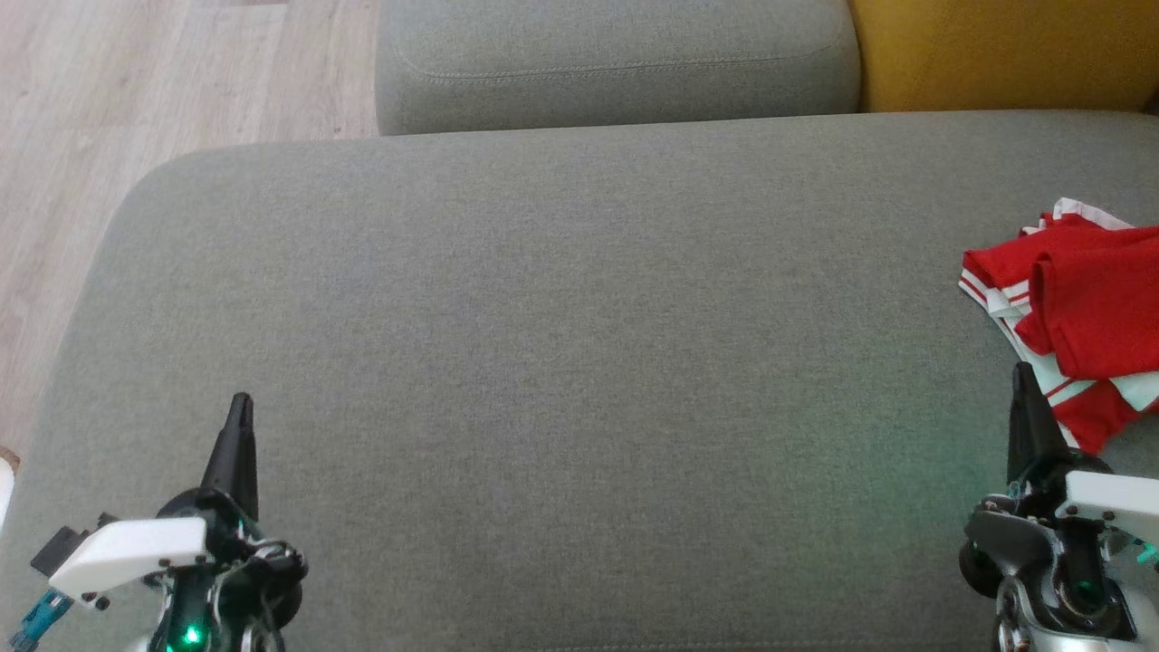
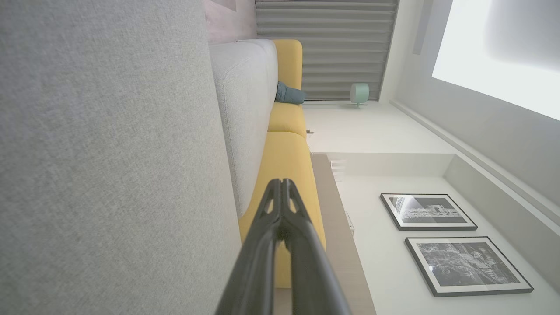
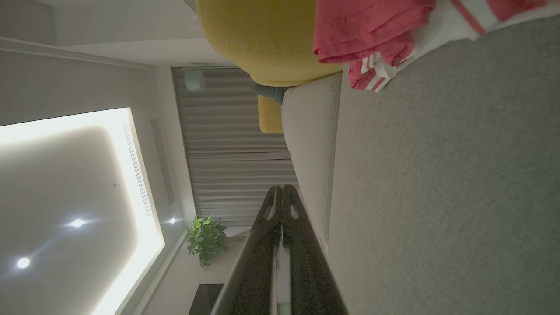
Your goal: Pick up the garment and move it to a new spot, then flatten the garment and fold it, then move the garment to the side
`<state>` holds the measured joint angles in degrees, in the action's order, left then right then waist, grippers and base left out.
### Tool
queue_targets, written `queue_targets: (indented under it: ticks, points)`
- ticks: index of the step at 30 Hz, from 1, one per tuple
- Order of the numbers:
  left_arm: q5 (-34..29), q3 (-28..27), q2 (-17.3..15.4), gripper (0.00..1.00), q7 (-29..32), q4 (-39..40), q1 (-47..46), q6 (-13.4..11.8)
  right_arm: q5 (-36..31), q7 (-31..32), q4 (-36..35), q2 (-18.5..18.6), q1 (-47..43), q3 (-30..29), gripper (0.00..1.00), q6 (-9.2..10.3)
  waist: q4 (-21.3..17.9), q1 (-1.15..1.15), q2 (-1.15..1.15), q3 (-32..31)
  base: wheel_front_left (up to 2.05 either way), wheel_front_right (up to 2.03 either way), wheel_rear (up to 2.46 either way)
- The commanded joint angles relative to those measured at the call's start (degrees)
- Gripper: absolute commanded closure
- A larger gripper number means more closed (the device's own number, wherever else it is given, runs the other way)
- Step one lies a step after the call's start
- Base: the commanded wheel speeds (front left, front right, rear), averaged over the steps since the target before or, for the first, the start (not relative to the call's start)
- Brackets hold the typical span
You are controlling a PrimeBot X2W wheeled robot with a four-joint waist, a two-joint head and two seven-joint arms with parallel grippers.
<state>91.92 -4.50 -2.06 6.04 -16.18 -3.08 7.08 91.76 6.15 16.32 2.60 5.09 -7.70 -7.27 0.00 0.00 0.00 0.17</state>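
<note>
In the head view, a grey woven sofa seat (image 1: 561, 299) was seen with its rounded left edge bordered by a pale wood floor (image 1: 136, 81), and a broad bare stretch was left across its middle. A crumpled red-and-white fabric garment (image 1: 1087, 299) was laid at the seat's right edge, cut off by the frame. The left gripper (image 1: 240, 403), fingers pressed together, was held at the lower left, well apart from it. The right gripper (image 1: 1021, 371), fingers likewise together, was placed just beside the garment's near hem.

In the left wrist view, a yellow upholstered cushion (image 2: 284, 166) and two black-framed pictures (image 2: 428, 211) were shown beyond the joined fingers.

In the right wrist view, the garment was seen lying on the seat ahead of the joined fingers, with a grey pleated curtain (image 3: 236, 144) and a green potted plant (image 3: 205, 238) behind.
</note>
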Motion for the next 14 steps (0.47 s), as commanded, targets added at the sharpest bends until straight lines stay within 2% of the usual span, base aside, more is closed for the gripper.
queue_targets:
  ticks: [1, 14]
  points:
    - [0.26, -2.01, -0.82, 1.0, 0.44, 2.12, -3.12, 0.41, 0.4, 0.34, -2.3, 0.28, 1.1, 1.17, 1.0, -0.22, 0.0, 0.0, 0.0, 0.0, 0.0, 0.0, 0.0]
    - [0.26, -2.01, -0.82, 1.0, 0.44, 2.12, -3.11, 0.41, 0.4, 0.34, -2.3, 0.28, 1.1, 1.18, 1.0, -0.22, 0.0, 0.0, 0.0, 0.0, 0.0, 0.0, 0.0]
